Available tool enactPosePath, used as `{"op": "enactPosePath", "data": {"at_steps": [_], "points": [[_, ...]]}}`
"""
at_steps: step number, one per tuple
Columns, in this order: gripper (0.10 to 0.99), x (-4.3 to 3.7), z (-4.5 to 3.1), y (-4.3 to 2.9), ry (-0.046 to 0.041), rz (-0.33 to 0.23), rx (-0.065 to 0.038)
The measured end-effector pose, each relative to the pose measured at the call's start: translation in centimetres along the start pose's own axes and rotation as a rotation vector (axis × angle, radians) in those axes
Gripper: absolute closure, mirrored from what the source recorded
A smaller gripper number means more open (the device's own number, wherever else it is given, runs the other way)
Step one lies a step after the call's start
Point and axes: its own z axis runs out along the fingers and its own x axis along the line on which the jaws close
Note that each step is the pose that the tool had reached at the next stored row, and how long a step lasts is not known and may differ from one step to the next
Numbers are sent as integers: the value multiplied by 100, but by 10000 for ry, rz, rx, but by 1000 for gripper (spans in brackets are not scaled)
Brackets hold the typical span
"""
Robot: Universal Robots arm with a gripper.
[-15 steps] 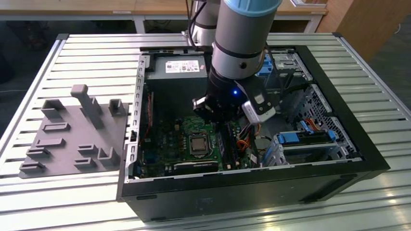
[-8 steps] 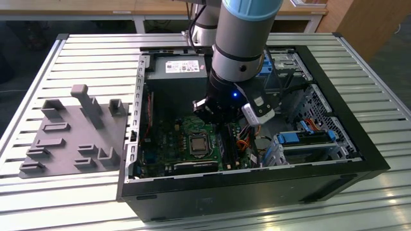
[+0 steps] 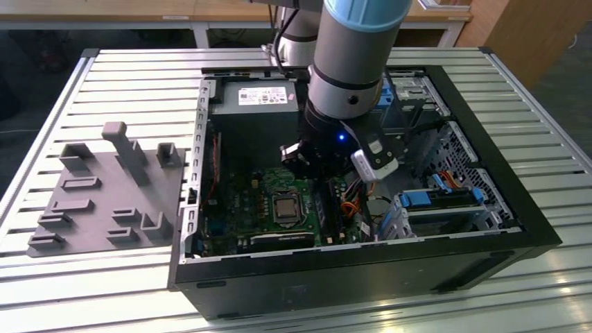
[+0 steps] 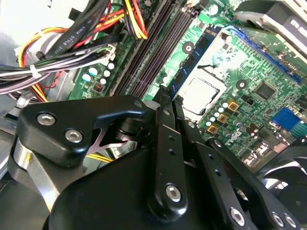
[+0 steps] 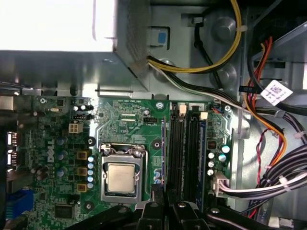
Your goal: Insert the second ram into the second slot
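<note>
Second wrist view: gripper is clamping the second ram narrowly, holding it at the memory slots beside the CPU; seating not yet showing.

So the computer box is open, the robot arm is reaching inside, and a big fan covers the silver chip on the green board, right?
Not quite. No fan covers the silver chip; it sits bare in its socket on the green board, as the first wrist view shows. The computer box is open and the robot arm does reach inside.
</note>
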Motion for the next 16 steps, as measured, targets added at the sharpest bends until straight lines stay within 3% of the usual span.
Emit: {"op": "enactPosePath", "data": {"at_steps": [10,16], "points": [[949,-44,8,-2,1,24,1],[949,-51,65,-17,16,56,0]]}}
